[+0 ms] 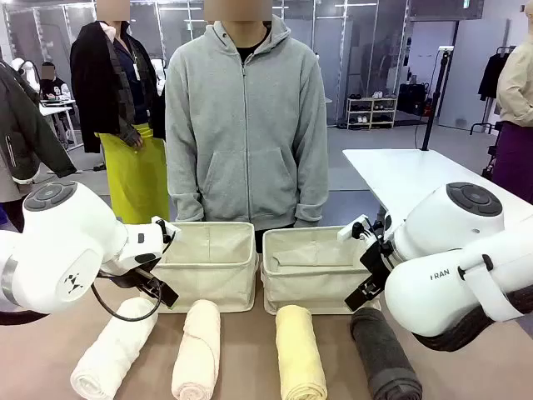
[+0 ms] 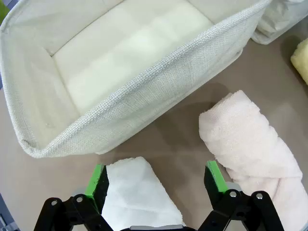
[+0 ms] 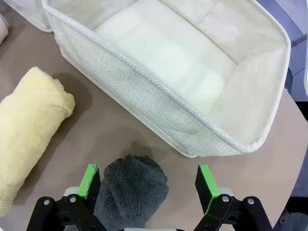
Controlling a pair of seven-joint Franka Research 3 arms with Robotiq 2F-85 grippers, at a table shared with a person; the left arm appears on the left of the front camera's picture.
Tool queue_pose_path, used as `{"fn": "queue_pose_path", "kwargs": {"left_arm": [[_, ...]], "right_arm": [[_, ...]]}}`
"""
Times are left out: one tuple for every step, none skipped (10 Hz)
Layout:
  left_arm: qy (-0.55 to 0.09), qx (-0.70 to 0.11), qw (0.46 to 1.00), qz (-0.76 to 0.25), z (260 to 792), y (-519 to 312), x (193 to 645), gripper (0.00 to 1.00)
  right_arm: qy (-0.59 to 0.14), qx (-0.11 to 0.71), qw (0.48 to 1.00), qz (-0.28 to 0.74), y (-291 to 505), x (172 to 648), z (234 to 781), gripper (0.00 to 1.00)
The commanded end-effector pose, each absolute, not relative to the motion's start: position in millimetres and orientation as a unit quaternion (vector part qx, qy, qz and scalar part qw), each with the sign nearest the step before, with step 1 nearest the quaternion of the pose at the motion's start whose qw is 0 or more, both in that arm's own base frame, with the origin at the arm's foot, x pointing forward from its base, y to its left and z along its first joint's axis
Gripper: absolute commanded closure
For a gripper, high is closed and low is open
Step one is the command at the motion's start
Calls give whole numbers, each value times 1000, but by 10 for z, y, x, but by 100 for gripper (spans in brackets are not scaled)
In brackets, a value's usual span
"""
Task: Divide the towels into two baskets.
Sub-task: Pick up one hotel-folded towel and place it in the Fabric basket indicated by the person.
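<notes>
Front view: four rolled towels lie in a row on the tabletop (image 1: 250, 367), on the robot's side of the two baskets. Left to right: white towel (image 1: 112, 348), cream towel (image 1: 197, 350), pale yellow towel (image 1: 300, 354), dark grey towel (image 1: 385, 354). Left basket (image 1: 208, 292) and right basket (image 1: 312, 292) stand side by side just beyond the rolls, with nothing in them. Left wrist view: left jaws spread wide over the basket-side end of the white towel, gripping nothing; the roll sits nearer one green pad than the other. Right wrist view: right jaws equally spread over the end of the dark grey towel, also off-centre. Step in hand, by my reading: first picks, one per arm. To do it well: centre each roll between the pads, shift toward its middle so it neither droops nor unwinds, go low enough to pinch the whole roll and not only the outer lap, then lift clear of the soft rim.
</notes>
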State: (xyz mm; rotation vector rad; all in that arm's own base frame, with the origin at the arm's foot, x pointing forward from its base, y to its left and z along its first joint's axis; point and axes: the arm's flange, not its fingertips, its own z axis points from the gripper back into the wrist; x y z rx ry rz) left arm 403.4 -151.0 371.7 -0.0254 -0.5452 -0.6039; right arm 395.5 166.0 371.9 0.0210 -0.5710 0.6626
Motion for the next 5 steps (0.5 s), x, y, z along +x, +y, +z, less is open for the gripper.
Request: {"fn": "queue_pose_path", "kwargs": {"left_arm": [[-265,-12,918,-294,3717,-1512,4033,0],[-265,-12,918,-294,3717,-1512,4033,0],[-265,-12,918,-294,3717,-1512,4033,0],[-265,-12,918,-294,3717,-1512,4033,0],[-265,-12,918,-294,3717,-1512,4033,0]], "right_arm": [[-277,10,906,321,1661,3955,3719,0],[-277,10,906,321,1661,3955,3719,0],[-277,10,906,321,1661,3955,3719,0],[-277,10,906,321,1661,3955,3719,0],[-277,10,906,321,1661,3955,3719,0]]}}
